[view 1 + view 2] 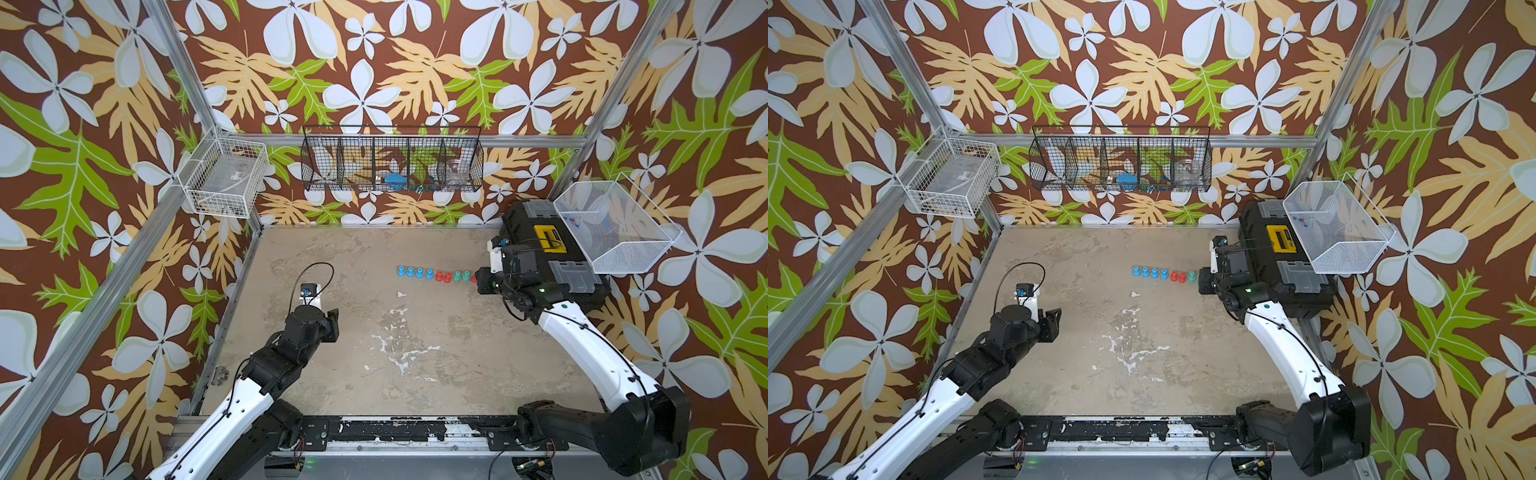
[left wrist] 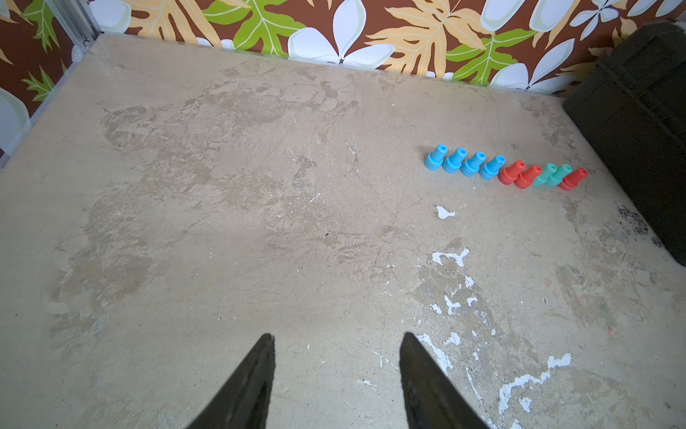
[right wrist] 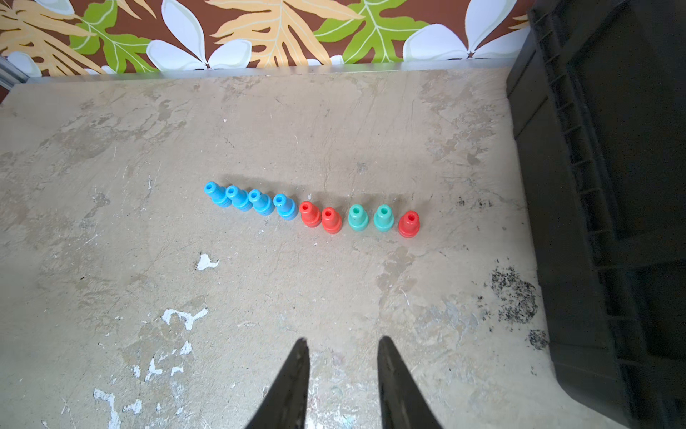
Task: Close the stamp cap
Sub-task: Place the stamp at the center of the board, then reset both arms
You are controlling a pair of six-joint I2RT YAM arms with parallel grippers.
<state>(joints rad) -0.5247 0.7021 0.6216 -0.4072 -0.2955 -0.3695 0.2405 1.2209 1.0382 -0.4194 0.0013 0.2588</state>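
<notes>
Reading the right wrist view first: nine small stamps (image 3: 310, 214) stand upright in one row on the tabletop (image 3: 260, 297), toward its far edge and on the robot's right side. Order along the row, starting from the end away from the black toolbox (image 3: 601, 185):
- four blue stamps (image 3: 261, 202), packed so they touch
- two red stamps (image 3: 331, 221), touching
- two green stamps (image 3: 358, 218), slightly apart
- a lone red stamp (image 3: 408, 224), nearest the toolbox

I cannot tell at this size whether each cap is fully seated.

Right gripper (image 3: 341, 340): jaws apart with a narrow gap and nothing between them. It hovers over bare tabletop near the toolbox end of the row. In the top right view its body covers the last stamps of the row.

Left gripper (image 2: 336, 336): jaws set wider apart, also empty. It hangs over the robot's left side of the tabletop, well apart from the row.

A white mesh basket (image 1: 615, 226) hangs on the wall above the toolbox.
</notes>
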